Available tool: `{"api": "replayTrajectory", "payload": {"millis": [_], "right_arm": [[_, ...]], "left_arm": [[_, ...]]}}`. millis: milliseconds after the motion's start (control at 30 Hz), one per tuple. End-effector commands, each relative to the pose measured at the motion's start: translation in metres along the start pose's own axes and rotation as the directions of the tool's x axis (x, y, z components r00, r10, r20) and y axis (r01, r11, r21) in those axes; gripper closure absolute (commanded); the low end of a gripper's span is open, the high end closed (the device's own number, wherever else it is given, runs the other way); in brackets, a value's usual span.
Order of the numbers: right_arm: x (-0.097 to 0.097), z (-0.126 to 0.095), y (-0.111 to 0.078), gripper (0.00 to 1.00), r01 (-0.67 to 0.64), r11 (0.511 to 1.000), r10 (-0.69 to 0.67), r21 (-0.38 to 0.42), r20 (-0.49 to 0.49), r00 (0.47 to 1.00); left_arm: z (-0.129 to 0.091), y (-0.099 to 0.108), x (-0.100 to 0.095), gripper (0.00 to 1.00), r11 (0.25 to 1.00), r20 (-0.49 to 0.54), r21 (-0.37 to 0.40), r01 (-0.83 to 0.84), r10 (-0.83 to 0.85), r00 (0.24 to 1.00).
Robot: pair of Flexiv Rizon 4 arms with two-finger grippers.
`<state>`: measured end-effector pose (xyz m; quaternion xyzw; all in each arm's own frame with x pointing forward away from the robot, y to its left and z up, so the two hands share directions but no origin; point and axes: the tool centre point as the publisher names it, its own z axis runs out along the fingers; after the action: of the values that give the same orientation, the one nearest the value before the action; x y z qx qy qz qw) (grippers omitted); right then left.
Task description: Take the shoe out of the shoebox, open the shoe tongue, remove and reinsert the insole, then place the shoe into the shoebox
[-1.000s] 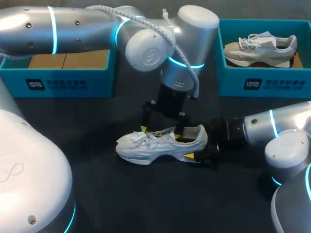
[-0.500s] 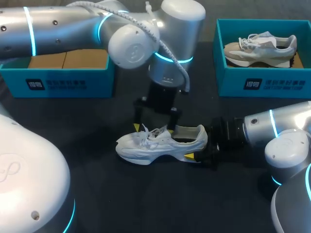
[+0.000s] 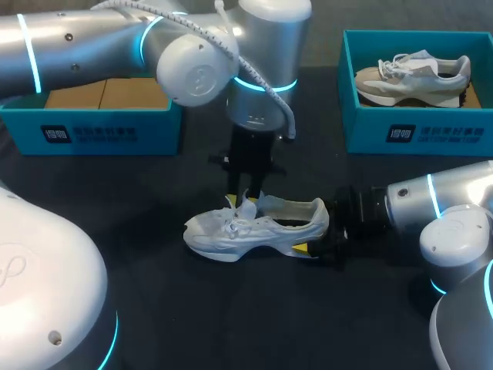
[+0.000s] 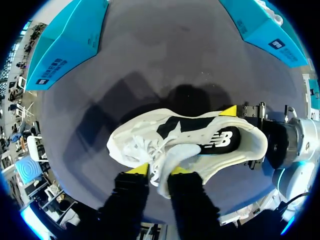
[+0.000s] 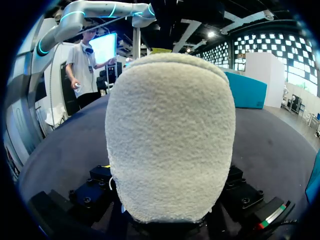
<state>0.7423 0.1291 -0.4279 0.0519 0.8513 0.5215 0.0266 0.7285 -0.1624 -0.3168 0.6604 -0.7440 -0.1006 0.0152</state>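
Our white shoe [image 3: 258,225] stands on its sole near the middle of the worktop [image 3: 231,308], outside both boxes, with its toe toward the left edge and its heel toward the right. From the right wrist we see little besides the fuzzy heel collar, which fills the space ahead of the right gripper [image 4: 243,136] and hides both yellow tips. We judge the grip from the left wrist instead: one yellow tip lies against one side of the heel and a dark finger against the other, so the heel is clamped between them. Our left gripper [image 4: 159,171] points down from above at the tongue [image 4: 167,162]. Its two fingers are closing in on the tongue from both sides, just behind the laces [image 4: 142,147]. Inside the opening we make out a dark insole [image 4: 210,140], its front end lost under the tongue and laces. We count two shoes: this one, and a second shoe [image 3: 412,77], beige and grey, lying in the right box [image 3: 416,135]. We count two blue boxes, both along the far edge, one toward each far corner. The left box [image 3: 92,131] is partly covered by our left arm, and only brown cardboard [image 3: 108,94] shows inside it. We cannot tell what else it holds.
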Motion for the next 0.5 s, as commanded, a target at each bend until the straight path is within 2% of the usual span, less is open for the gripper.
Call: {"api": "replayTrajectory", "payload": {"millis": [33,333,500], "right_arm": [[0.001,0.002,0.000,1.00,-0.001,1.000,0.001,0.003,0.001,1.000],[0.001,0.002,0.000,1.00,-0.001,1.000,0.001,0.003,0.001,1.000],[0.001,0.002,0.000,1.00,-0.001,1.000,0.001,0.003,0.001,1.000]], "left_arm": [[0.002,0.008,-0.010,1.00,1.000,-0.052,0.015,-0.003,0.004,0.999],[0.008,0.029,-0.032,1.00,0.998,-0.097,0.021,0.051,-0.049,0.994],[0.014,0.034,-0.046,1.00,0.996,-0.092,0.010,0.094,-0.093,0.991]]}}
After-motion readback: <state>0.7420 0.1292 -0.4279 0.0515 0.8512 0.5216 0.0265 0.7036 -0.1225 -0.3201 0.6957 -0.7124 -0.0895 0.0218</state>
